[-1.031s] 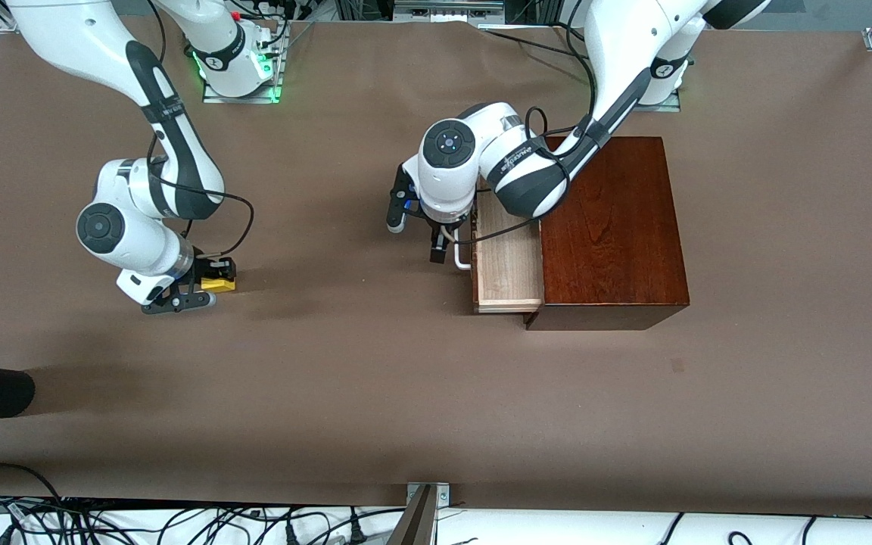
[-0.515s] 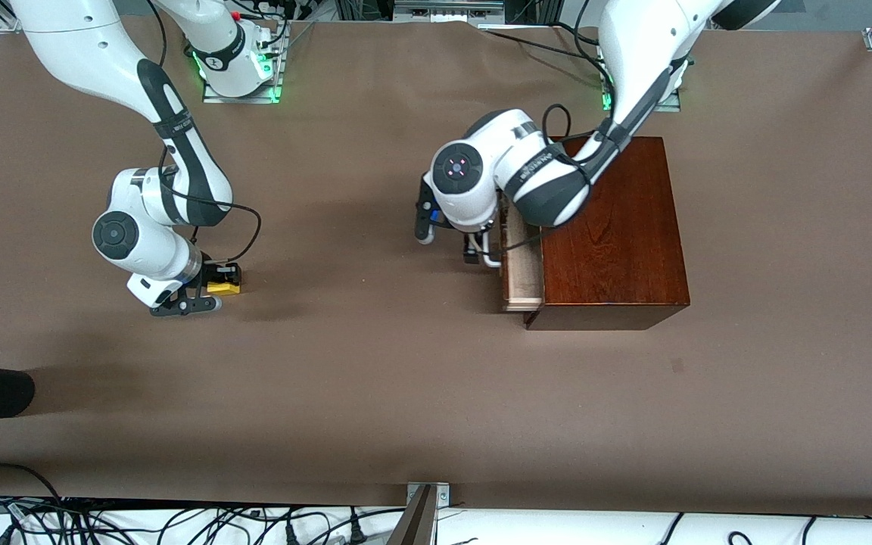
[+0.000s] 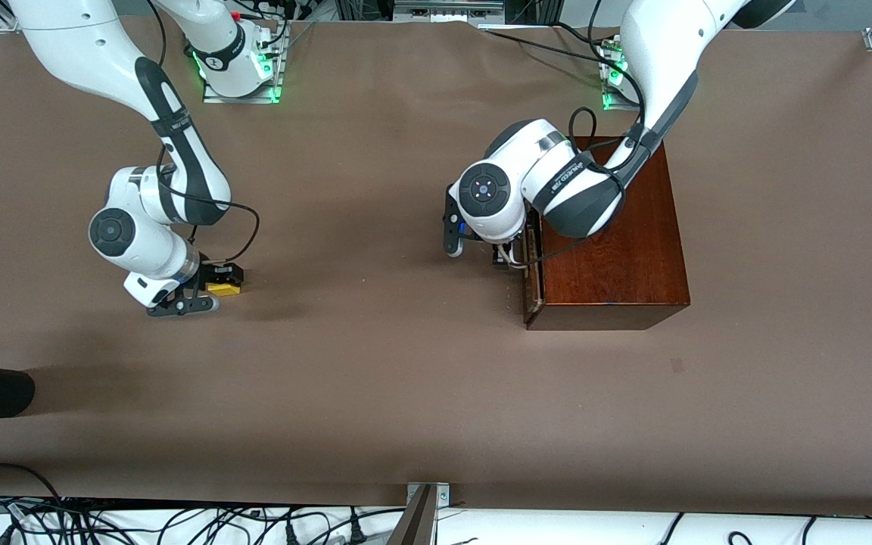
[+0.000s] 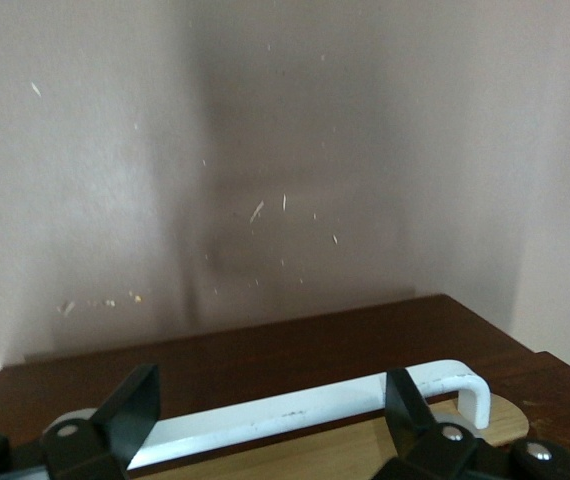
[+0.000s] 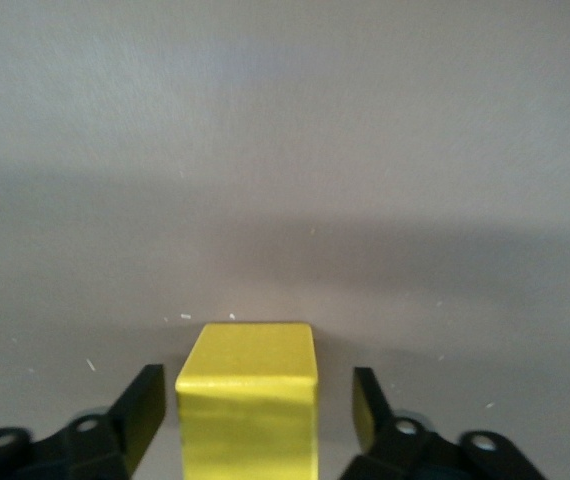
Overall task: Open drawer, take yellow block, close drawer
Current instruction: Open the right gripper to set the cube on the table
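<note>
On brown table (image 3: 375,378), toward the right arm's end from the drawer (image 3: 531,272): yellow block (image 3: 224,288) between spread right gripper (image 3: 205,291); left gripper (image 3: 498,256), fingers spread, straddles white handle (image 4: 295,410).

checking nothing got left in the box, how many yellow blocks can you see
1. The block sits on the table at the right arm's end, between the open fingers of the right gripper. The drawer is nearly shut, so anything inside is hidden.
</note>
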